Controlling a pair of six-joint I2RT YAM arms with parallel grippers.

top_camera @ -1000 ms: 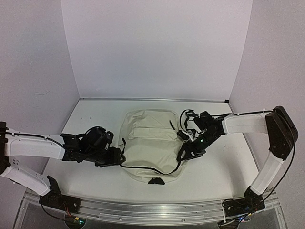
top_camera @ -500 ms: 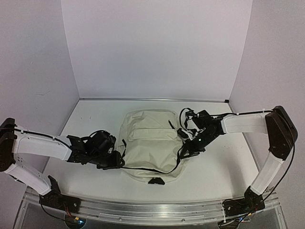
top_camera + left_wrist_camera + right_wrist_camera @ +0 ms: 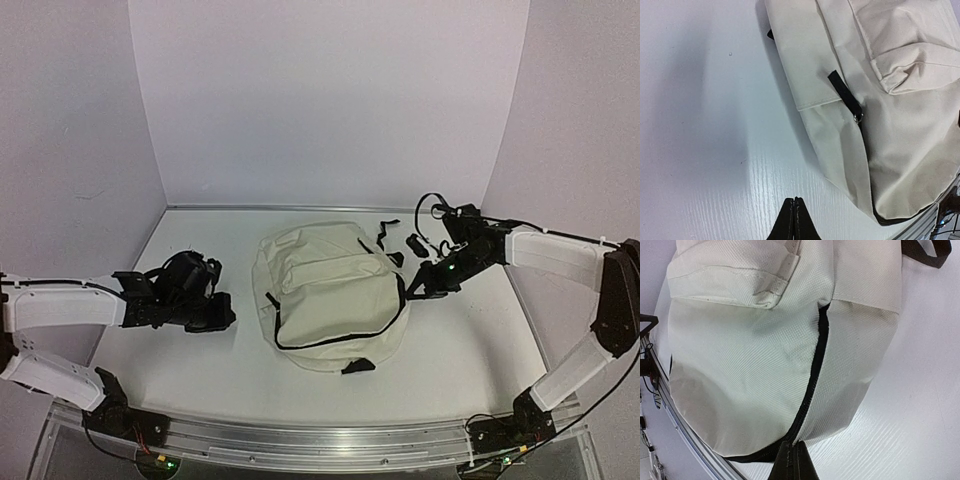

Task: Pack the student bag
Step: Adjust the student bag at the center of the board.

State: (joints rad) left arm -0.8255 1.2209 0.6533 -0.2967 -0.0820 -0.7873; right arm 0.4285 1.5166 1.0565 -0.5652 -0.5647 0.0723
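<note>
1. The student bag (image 3: pixel 330 305) lies flat in the middle of the table (image 3: pixel 480 340), between the two arms.
2. The left gripper (image 3: pixel 794 201) is fully closed on nothing, over bare table just beside the bag.
3. The right gripper (image 3: pixel 792 445) is closed too, with its tips at the black zipper (image 3: pixel 812 371). Perhaps it touches the zipper, but the contact is hidden.
4. The black straps (image 3: pixel 387 237) behind the bag are hard to make out.

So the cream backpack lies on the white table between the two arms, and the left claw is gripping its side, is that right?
Not quite. The backpack does lie on the table between the two arms, but the left claw is not gripping it: the left wrist view shows its fingers pinched shut over bare table, apart from the bag's edge.
</note>
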